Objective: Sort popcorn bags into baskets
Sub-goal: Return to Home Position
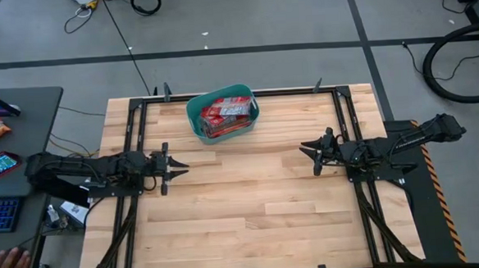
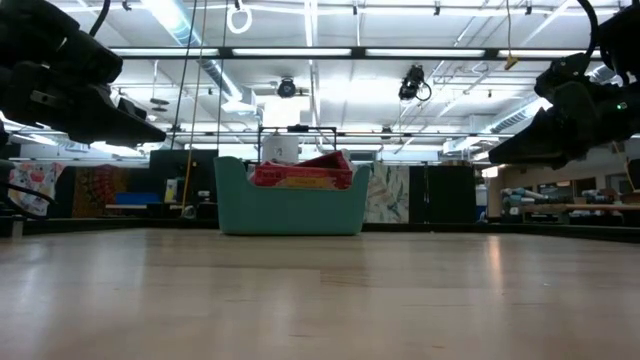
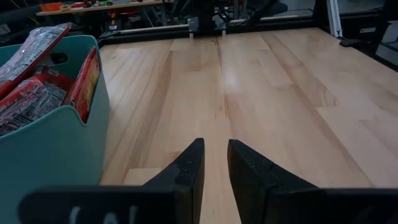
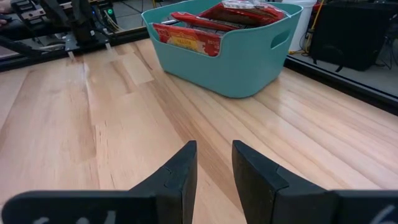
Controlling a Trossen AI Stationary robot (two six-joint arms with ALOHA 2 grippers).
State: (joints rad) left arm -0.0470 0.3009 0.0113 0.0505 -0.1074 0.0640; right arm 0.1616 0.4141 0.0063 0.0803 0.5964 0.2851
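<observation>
The pale wooden surface [image 1: 252,215] stretches ahead. Midway back, the left tool [image 1: 180,164] hangs above its left side and the right tool [image 1: 306,150] above its right, tips facing each other and well apart. Each has its fingers parted by a narrow gap, gripping nothing. Farther back, near the far edge, the teal basket [image 1: 194,118] holds the red popcorn bags [image 1: 226,113], piled to its rim.

The popcorn bags [image 1: 224,114] lie heaped in the teal basket [image 1: 193,118], whose wall hides the lower ones, so their number cannot be told, and their label print is too small to read. In the low view the left arm [image 2: 60,80] and right arm [image 2: 580,110] are cut off by the picture's edges, and at the near left of the high view a person's hand [image 1: 12,267] is cut by the corner
</observation>
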